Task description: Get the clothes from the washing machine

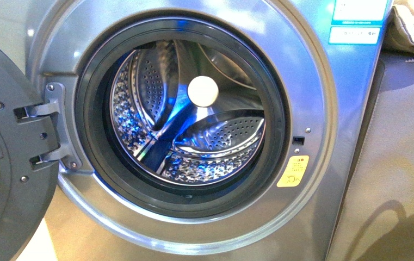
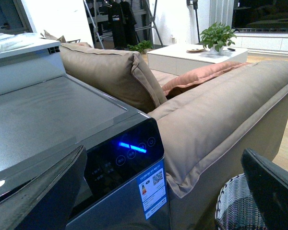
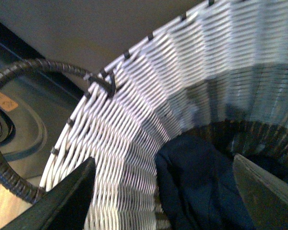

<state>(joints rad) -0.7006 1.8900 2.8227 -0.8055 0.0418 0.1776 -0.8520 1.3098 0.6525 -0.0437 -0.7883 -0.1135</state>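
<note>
Right wrist view puts the right pincer (image 3: 165, 196) spread wide inside the woven basket (image 3: 149, 110); between its fingers lie the plain navy clothes (image 3: 197, 187), soft and crumpled; beyond, the washing machine (image 1: 313, 98) stands with drum (image 1: 188, 119) bare, door (image 1: 8, 157) swung open; the left pincer (image 2: 163, 191) gapes wide in front of a beige sofa (image 2: 221, 110).

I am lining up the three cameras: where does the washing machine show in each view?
Front view: the washing machine fills the frame, door open, drum bare.
Left wrist view: its top and lit panel, picture's left.
Right wrist view: grey front at the picture's left edge, beside the basket holding the clothes.
Shared landmark: the orange-yellow sticker.
</note>
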